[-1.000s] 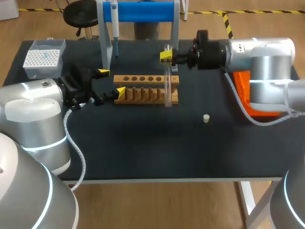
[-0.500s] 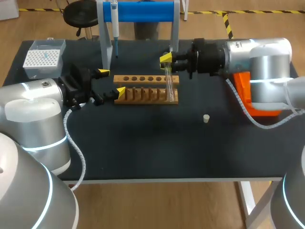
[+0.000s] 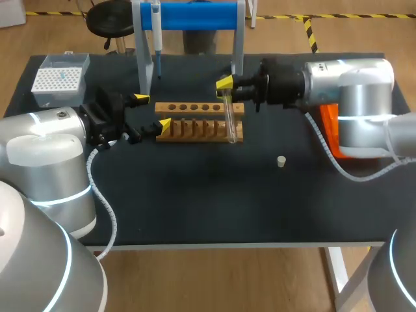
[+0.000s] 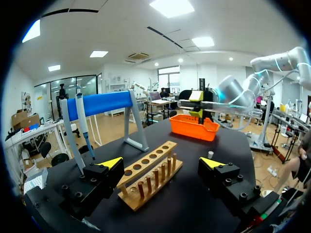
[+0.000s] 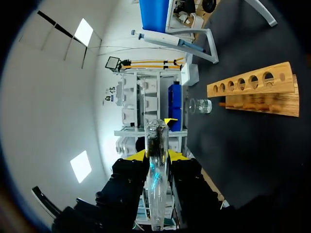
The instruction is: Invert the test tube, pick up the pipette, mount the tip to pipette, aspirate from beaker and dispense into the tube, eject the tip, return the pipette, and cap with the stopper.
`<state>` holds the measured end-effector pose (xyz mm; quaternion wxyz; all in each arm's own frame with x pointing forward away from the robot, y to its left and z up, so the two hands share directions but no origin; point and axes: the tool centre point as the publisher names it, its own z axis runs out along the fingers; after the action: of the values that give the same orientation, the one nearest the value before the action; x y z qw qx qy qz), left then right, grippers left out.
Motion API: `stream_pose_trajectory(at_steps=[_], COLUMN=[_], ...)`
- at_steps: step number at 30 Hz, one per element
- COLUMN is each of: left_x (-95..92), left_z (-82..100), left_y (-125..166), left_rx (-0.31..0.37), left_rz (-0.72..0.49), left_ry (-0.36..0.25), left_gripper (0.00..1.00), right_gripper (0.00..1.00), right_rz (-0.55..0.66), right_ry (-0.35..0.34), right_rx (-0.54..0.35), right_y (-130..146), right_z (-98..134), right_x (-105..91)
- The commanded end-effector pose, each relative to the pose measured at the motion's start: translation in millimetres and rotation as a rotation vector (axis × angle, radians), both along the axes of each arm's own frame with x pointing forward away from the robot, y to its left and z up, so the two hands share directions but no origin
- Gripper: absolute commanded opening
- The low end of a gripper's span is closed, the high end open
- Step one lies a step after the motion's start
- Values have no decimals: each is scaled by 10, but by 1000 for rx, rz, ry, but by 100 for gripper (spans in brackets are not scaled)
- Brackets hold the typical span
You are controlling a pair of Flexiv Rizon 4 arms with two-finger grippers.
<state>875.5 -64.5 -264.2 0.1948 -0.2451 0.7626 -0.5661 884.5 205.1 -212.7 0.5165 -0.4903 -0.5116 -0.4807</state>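
A clear test tube [image 3: 229,117] hangs slightly tilted in front of the right end of the wooden rack [image 3: 195,121], with my right gripper [image 3: 225,86] shut on its upper part. In the right wrist view the test tube [image 5: 158,133] sticks out from between the fingers of the right gripper [image 5: 156,158]. My left gripper [image 3: 151,112] stands open at the rack's left end, its fingers apart on either side of the rack [image 4: 150,177] with the left gripper [image 4: 160,162] holding nothing. The pipette [image 3: 156,32] hangs on the blue stand [image 3: 195,14]. A small white stopper [image 3: 281,161] lies on the table.
A tip box [image 3: 60,78] sits at the back left. An orange bin [image 3: 330,127] stands at the right, partly hidden by my right arm. A small beaker [image 5: 200,106] stands beyond the rack's far end in the right wrist view.
My right arm has shifted left and a little lower with the tube, which went from upright to slightly tilted over the rack's right end. The left arm has not moved.
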Motion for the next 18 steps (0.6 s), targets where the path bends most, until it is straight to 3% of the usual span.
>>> stream_pose_trajectory(at_steps=[1, 18], left_x=[-10, -10], left_z=[-9, -9], left_y=[-11, -11], left_rx=[0, 0], left_rz=[6, 6], left_ry=[-3, -3], left_gripper=[100, 100], right_gripper=[0, 0], right_rz=[-1, -14], right_ry=[-2, -10], right_rx=[-4, -6], right_y=[-17, -36], right_z=[3, 16], right_x=[-3, 1])
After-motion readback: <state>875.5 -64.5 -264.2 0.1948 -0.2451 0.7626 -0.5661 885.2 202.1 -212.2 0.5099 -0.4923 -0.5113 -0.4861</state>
